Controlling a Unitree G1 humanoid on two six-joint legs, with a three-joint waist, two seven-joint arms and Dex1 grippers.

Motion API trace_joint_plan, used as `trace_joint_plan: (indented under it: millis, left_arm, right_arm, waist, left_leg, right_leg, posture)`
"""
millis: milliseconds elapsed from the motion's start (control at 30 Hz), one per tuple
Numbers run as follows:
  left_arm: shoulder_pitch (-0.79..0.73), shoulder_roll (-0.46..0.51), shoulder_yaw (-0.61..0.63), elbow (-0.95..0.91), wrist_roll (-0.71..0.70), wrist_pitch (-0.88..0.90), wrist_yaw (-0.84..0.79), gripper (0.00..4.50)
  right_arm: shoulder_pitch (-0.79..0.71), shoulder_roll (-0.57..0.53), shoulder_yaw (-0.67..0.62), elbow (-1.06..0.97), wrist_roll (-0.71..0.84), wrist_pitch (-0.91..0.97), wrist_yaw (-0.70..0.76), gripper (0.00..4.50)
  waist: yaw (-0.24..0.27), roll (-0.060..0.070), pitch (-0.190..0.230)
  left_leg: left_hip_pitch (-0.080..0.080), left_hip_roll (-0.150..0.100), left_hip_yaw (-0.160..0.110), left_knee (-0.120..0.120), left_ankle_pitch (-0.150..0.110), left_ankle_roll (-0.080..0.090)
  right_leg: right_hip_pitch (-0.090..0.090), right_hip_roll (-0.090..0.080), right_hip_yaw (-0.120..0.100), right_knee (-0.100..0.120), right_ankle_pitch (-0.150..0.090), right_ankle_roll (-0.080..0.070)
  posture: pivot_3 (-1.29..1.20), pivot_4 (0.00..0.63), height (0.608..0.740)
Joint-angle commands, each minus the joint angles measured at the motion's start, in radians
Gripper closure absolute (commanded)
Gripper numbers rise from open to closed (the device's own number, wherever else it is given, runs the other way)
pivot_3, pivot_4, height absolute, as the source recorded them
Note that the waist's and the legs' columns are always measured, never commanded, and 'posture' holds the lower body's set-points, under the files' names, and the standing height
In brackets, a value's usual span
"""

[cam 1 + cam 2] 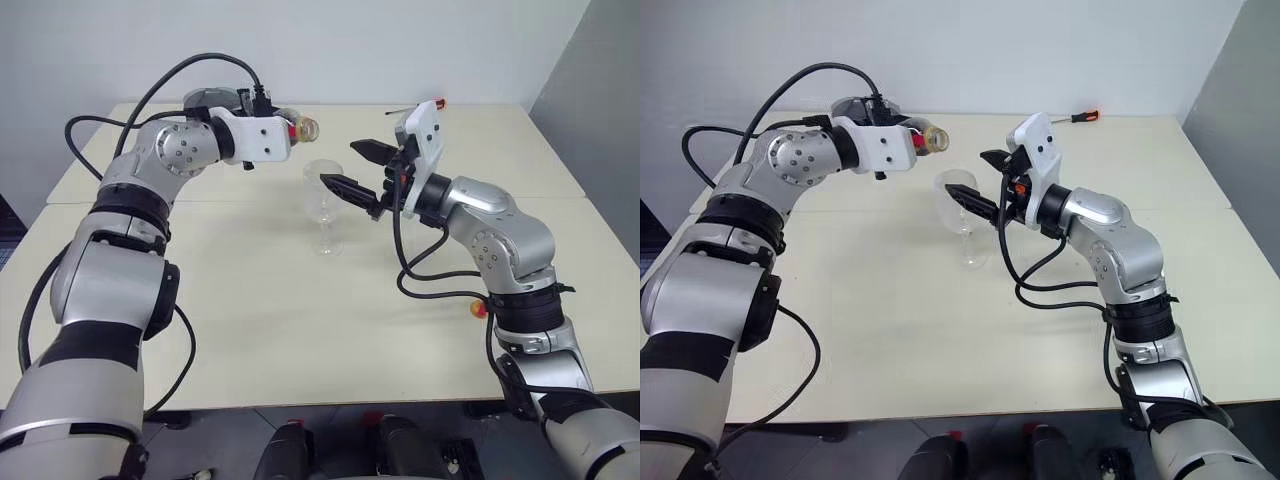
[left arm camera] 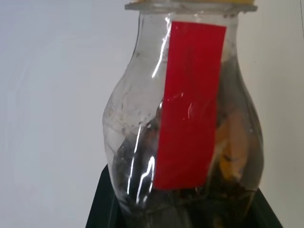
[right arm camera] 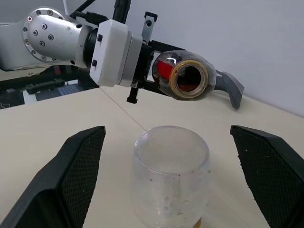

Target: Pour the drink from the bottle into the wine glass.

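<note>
My left gripper (image 1: pixel 286 130) is shut on the bottle (image 1: pixel 301 128), a clear one with a red label strip (image 2: pixel 190 104). It lies almost level in the air, its uncapped yellow-ringed mouth (image 3: pixel 189 80) pointing toward the wine glass (image 1: pixel 322 196) from just above and to the left of the rim. The dark drink (image 2: pixel 142 190) sits low inside the bottle. The wine glass stands upright on the table (image 1: pixel 300 330), and its bowl (image 3: pixel 171 166) holds only a few specks. My right gripper (image 1: pixel 338 163) is open, one black finger (image 3: pixel 80 166) on each side of the bowl, apart from it.
A thin tool with a red tip (image 1: pixel 1090 114) lies at the back of the table, right of centre. A dark grey object (image 1: pixel 210 97) sits behind my left arm at the back. Black cables hang off both arms. A seam crosses the table behind the glass.
</note>
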Motion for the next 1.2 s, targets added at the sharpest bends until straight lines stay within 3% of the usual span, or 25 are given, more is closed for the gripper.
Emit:
trace_joint_plan:
  millis: [33,1200]
  left_arm:
    - [-0.058,0.014,-0.003,-0.010,0.010,-0.036,0.034,3.44]
    - [-0.128,0.043,-0.074,0.008,0.118,-0.099,0.104,3.44]
  right_arm:
    - [-0.026,0.005,-0.008,-0.023,0.000,-0.022,0.005,0.00]
    - [-0.051,0.019,-0.013,0.050,-0.032,-0.082,0.017,0.00]
  waist:
    - [0.000,0.000,0.000]
    - [0.000,0.000,0.000]
  left_leg:
    - [0.000,0.000,0.000,0.000,0.000,0.000]
    - [0.000,0.000,0.000,0.000,0.000,0.000]
  right_leg:
    - [0.000,0.000,0.000,0.000,0.000,0.000]
    - [0.000,0.000,0.000,0.001,0.000,0.000]
  posture:
    - [0.00,0.150,0.740]
    - [0.00,0.150,0.740]
